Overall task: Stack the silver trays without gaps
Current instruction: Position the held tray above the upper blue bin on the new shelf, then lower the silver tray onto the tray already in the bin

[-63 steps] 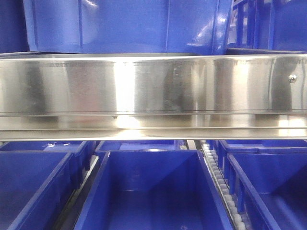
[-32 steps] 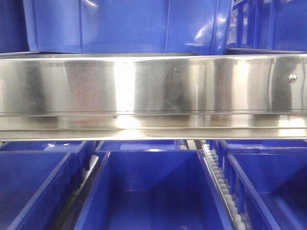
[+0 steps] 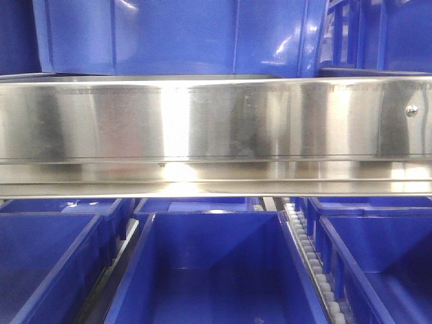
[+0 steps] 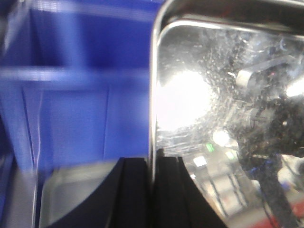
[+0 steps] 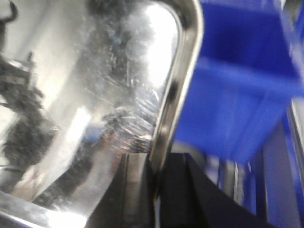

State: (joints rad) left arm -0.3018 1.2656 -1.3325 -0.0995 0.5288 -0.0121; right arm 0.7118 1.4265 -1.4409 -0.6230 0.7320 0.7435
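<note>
In the left wrist view a silver tray (image 4: 213, 95) fills the right half, its mirror-shiny inside reflecting lights. My left gripper (image 4: 153, 190) is shut on the tray's rolled left rim, one black finger on each side. The right wrist view has a silver tray (image 5: 95, 95) tilted across the left, its rim curving down the middle. My right gripper (image 5: 156, 190) is shut on that rim. I cannot tell whether both views show the same tray. Neither trays nor grippers appear in the front view.
A long steel shelf rail (image 3: 216, 121) with a screw (image 3: 411, 110) crosses the front view. Blue bins stand above it (image 3: 175, 34) and below it (image 3: 216, 270), with a roller track (image 3: 310, 263) between the lower ones. A blurred grey surface (image 4: 71, 190) lies under the left gripper.
</note>
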